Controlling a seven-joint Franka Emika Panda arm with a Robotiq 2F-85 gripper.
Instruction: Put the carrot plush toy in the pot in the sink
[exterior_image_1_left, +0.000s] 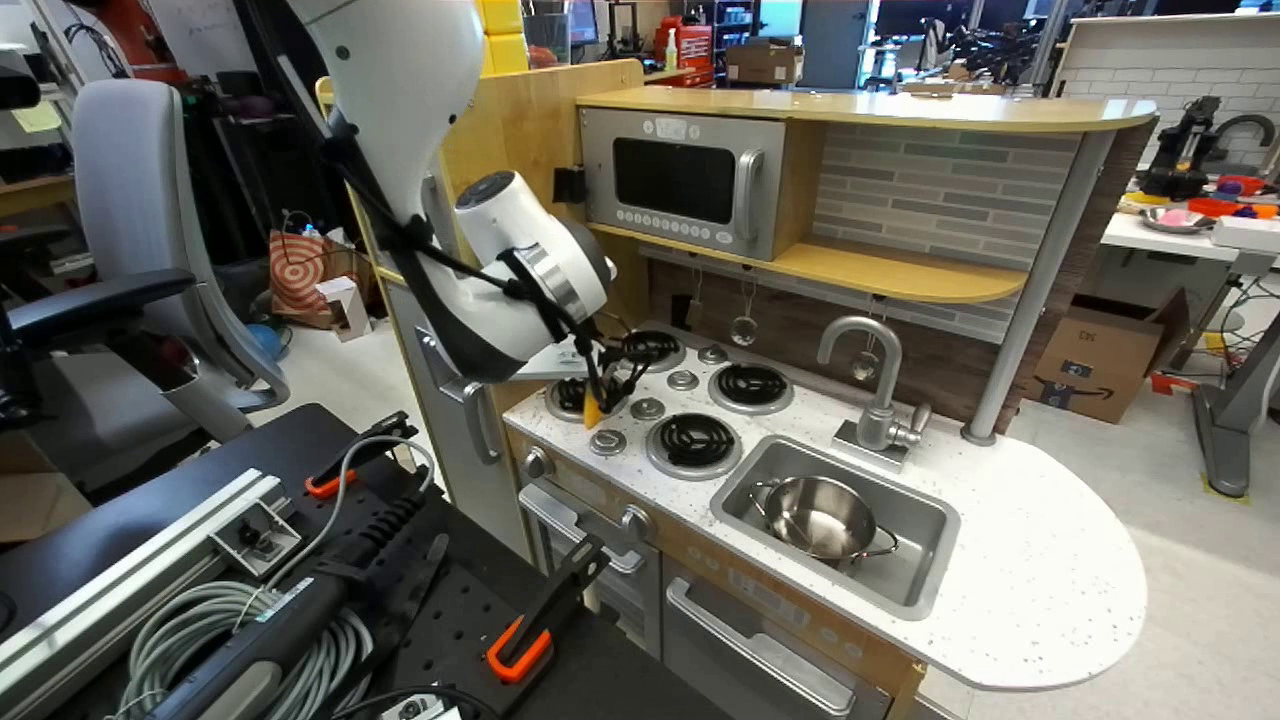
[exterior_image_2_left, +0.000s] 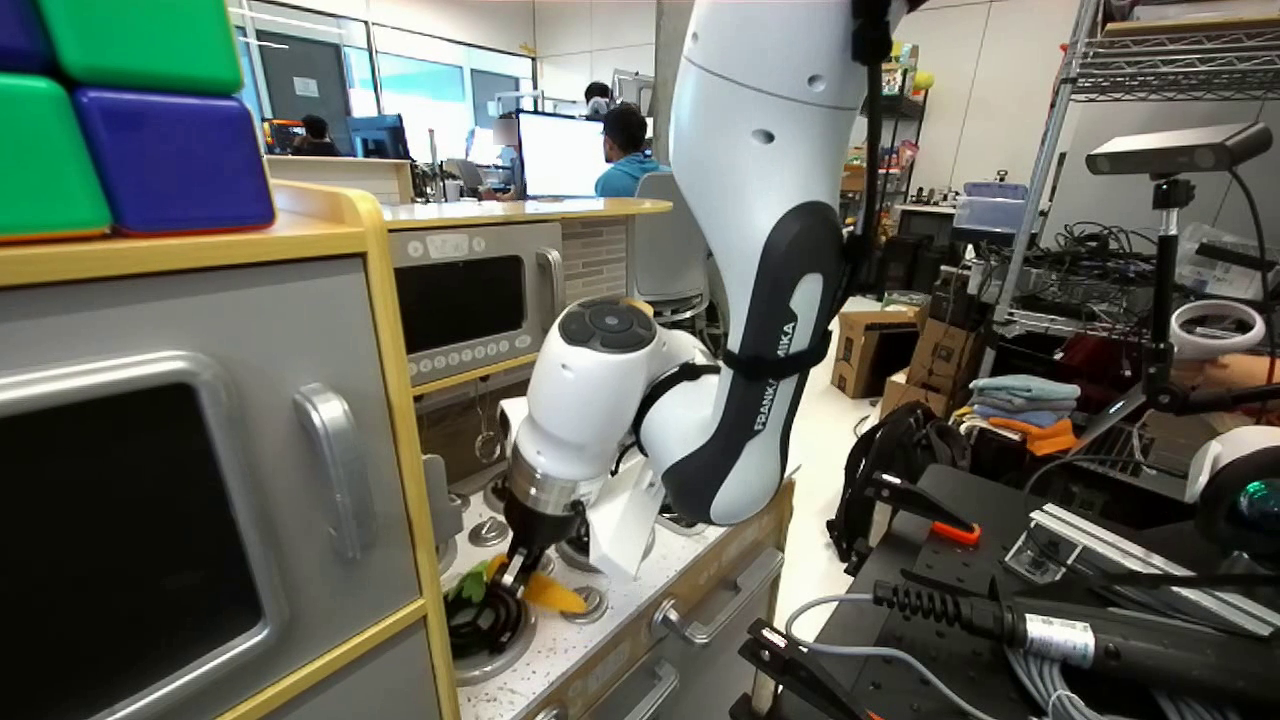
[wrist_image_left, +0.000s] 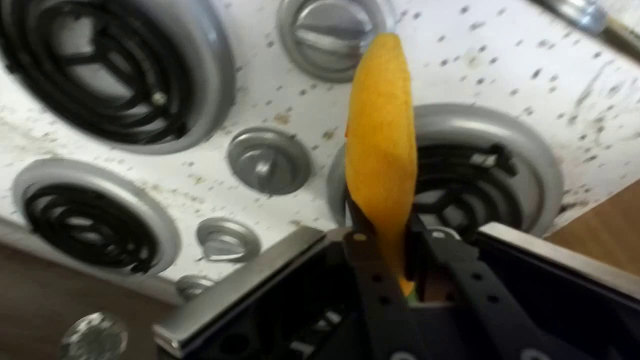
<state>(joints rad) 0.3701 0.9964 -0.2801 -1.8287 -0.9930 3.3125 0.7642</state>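
Although the white speckled counter (exterior_image_1_left: 1050, 580) runs across much of an exterior view, the white arm (exterior_image_1_left: 400, 80) looms nearly as large, bent down toward its surface. Short of the counter's rounded end lies the grey rectangular sink (exterior_image_1_left: 910, 575), with the curved silver faucet (exterior_image_1_left: 885, 385) standing behind it. In the sink sits the pot (exterior_image_1_left: 815, 515), upright, round and shiny, with a thin metal loop handle on either side. Below the arm's lower end is a black coil burner (wrist_image_left: 480, 175) in a silver ring, partly hidden in the wrist view by what the gripper (wrist_image_left: 386, 223) carries. The gripper is clamped on the carrot plush toy (wrist_image_left: 382, 135), its fingers (wrist_image_left: 362, 252) pressed in from both sides; the toy is over that burner, and whether it touches anything beneath I cannot tell. It is an even yellow-orange, soft-looking, fullest near its middle, and it tapers to a blunt, rounded end that overlaps a silver knob (wrist_image_left: 325, 35) in the wrist view. In an exterior view the orange body juts out on one side of the fingers and the green leaf tuft (exterior_image_2_left: 470, 583), lobed and bright, on the other; in the wrist view only a small patch of green shows between the fingers.
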